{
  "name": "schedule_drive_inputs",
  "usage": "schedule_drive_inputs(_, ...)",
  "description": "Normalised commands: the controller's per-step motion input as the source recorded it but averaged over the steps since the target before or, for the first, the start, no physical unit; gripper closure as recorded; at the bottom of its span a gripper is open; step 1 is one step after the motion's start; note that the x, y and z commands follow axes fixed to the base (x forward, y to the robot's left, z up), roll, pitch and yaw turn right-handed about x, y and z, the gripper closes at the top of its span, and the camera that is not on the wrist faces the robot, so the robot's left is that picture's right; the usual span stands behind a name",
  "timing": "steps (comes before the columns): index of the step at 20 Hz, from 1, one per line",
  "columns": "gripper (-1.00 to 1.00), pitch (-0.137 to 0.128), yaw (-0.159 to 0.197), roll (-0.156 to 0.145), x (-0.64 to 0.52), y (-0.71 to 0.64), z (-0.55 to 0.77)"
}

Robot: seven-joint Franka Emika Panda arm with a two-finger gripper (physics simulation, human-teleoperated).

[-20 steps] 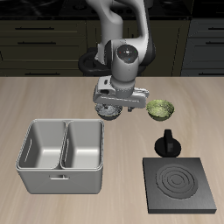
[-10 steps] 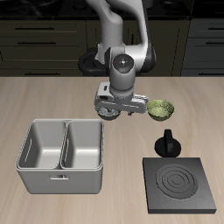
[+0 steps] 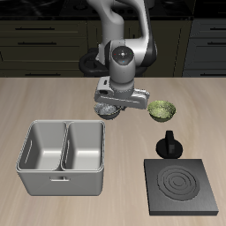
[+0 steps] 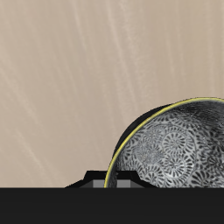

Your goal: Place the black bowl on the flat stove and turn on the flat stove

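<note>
Wooden table (image 3: 53, 101): one black bowl (image 4: 175, 144), one olive-green bowl (image 3: 161, 110), one flat stove (image 3: 184, 186)

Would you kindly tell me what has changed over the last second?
The gripper, over the black bowl, rose slightly, taking the gripped bowl up with it. The olive-green bowl, stove and caddy stayed put.

Exterior view: the black bowl (image 3: 108, 110) is mostly visible, only its back edge hidden by the gripper (image 3: 112, 104), whose fingertips cannot be made out. Wrist view: the bowl is cut off by the frame edge and the gripper body.
</note>
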Motion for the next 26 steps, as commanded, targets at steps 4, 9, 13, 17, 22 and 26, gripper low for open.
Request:
schedule_drive_inputs(4,1.00,-0.026,0.009,-0.015,-0.02,-0.04,0.07)
schedule_drive_inputs(9,1.00,-0.074,0.043,0.006,-0.03,0.01,0.37)
schedule_drive_inputs(13,1.00,-0.092,0.031,0.018,-0.02,0.08,0.52)
schedule_drive_inputs(17,1.00,-0.099,0.023,0.009,-0.02,0.04,0.57)
schedule_drive_inputs(22,1.00,-0.062,0.005,-0.001,-0.04,0.02,0.47)
schedule_drive_inputs(26,1.00,-0.066,0.001,-0.002,-0.09,0.01,0.44)
